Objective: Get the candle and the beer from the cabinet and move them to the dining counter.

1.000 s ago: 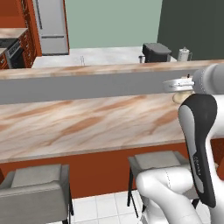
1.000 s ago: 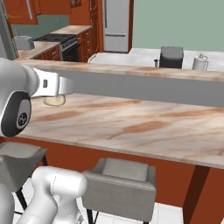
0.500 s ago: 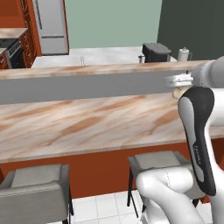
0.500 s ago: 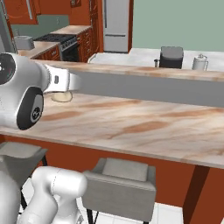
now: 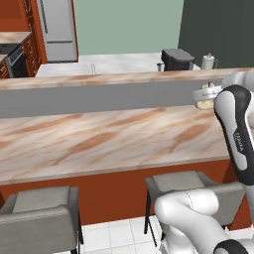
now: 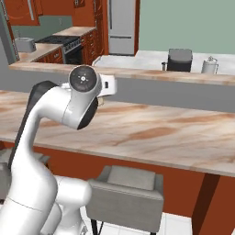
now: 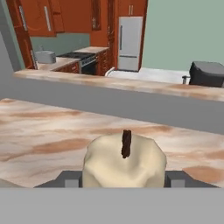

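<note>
Swinging further over the dining counter (image 5: 99, 134), the gripper (image 7: 124, 178) grasps the candle (image 7: 124, 161) (not yet set down; beer still to fetch).

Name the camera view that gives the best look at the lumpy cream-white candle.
The hand view: the lumpy cream-white candle sits large and centred, its dark wick plain, between the jaws and above the marbled dining counter. The left base view catches a small cream part beside the arm. In the right base view I cannot make it out.
</note>
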You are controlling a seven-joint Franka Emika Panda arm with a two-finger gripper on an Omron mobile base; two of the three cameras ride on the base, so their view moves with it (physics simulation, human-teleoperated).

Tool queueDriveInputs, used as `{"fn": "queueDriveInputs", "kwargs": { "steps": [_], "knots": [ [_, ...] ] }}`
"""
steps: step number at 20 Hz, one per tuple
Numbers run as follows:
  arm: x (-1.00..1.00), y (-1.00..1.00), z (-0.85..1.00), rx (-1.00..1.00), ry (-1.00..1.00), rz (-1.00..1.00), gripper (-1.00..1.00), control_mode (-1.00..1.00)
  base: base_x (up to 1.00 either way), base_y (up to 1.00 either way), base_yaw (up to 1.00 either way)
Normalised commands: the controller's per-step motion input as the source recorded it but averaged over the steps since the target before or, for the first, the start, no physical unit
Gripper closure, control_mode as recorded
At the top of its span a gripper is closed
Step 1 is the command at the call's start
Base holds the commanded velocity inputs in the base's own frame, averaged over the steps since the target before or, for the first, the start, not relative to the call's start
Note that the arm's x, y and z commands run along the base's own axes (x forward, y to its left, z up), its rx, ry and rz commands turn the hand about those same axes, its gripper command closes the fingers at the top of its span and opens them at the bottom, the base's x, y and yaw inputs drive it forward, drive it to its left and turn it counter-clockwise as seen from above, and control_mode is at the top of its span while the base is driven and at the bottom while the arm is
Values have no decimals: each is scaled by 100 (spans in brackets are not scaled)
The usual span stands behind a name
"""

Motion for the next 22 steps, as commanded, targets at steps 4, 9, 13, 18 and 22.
{"fn": "queueDriveInputs", "kwargs": {
  "steps": [4,9,13,18,22],
  "knots": [
    [85,-16,-58,-2,0,20,100,-100,0,0,0],
    [97,0,-54,-1,13,14,100,-100,0,0,0],
    [97,0,-77,-4,10,16,100,-100,0,0,0],
    [72,0,-83,-5,2,18,100,-100,0,0,0],
    [51,-1,-77,-1,0,18,100,-100,0,0,0]
  ]
}}
